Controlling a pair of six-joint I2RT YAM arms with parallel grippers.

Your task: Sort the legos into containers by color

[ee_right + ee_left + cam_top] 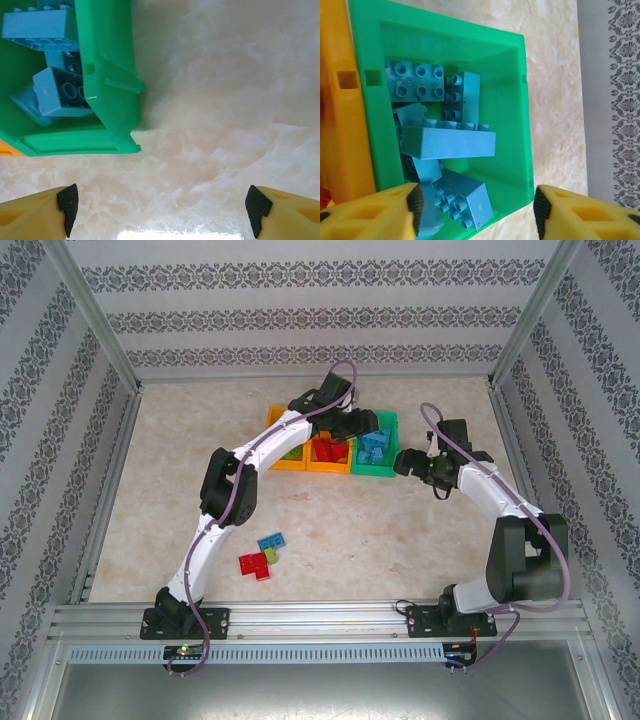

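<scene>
Blue legos fill the green bin — left claw hovering above, seemingly open.

The left arm reached far forward from its base. Its upper link leaned away, the elbow was bent, and the white forearm ran on rightward to a wrist turned downward. The left claw stood open, its two yellow fingers apart with nothing pinched between them. The right arm rose from its base, folded at the elbow and stretched forward and to the left, wrist held low. The right claw pointed down, jaws spread wide, black pads facing each other, empty. The two claws were near each other without touching.
</scene>
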